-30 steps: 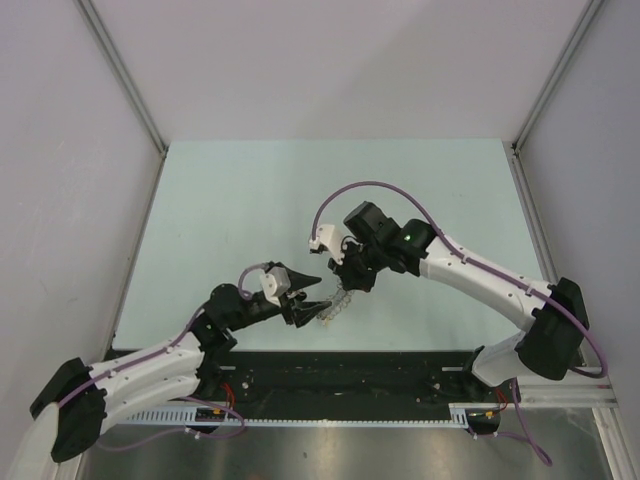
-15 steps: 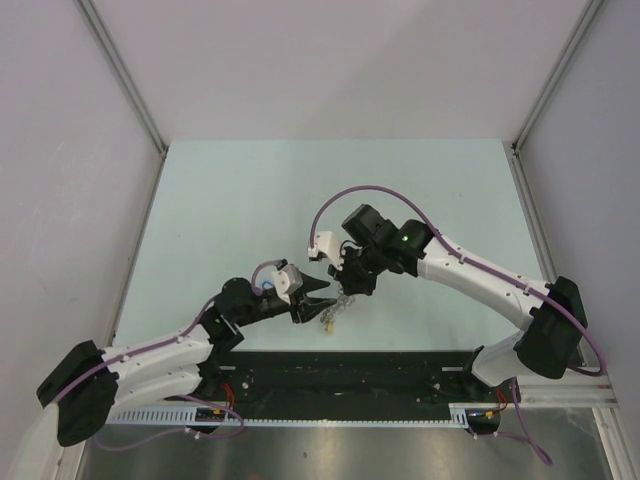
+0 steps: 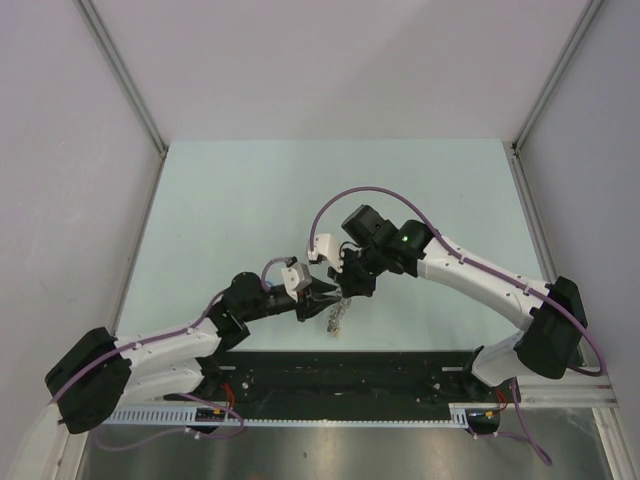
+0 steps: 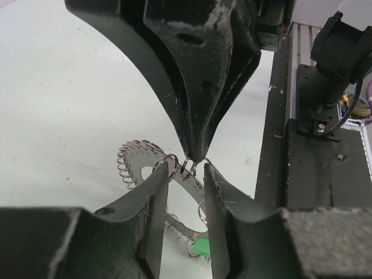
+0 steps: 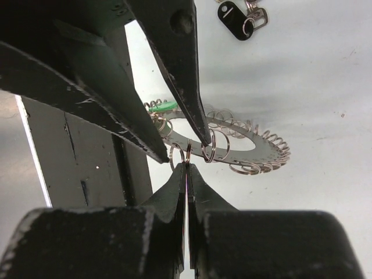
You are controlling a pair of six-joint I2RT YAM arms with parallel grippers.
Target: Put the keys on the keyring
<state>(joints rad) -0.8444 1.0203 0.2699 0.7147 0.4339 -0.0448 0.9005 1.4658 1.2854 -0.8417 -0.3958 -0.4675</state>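
Risk: right claw (image 5: 187,167) is pinched shut on one keyring (image 5: 256,145) loop, with left claw (image 4: 186,170) open astride its tips. Tip collision or a slipped loop could follow if the left one closes off-centre.

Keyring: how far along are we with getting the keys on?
Done: the right gripper is shut on a small loop at the edge of the keyring. In hand: the open left gripper straddles that loop. Left: the black-tagged key lies loose on the table; blue one partly in view.
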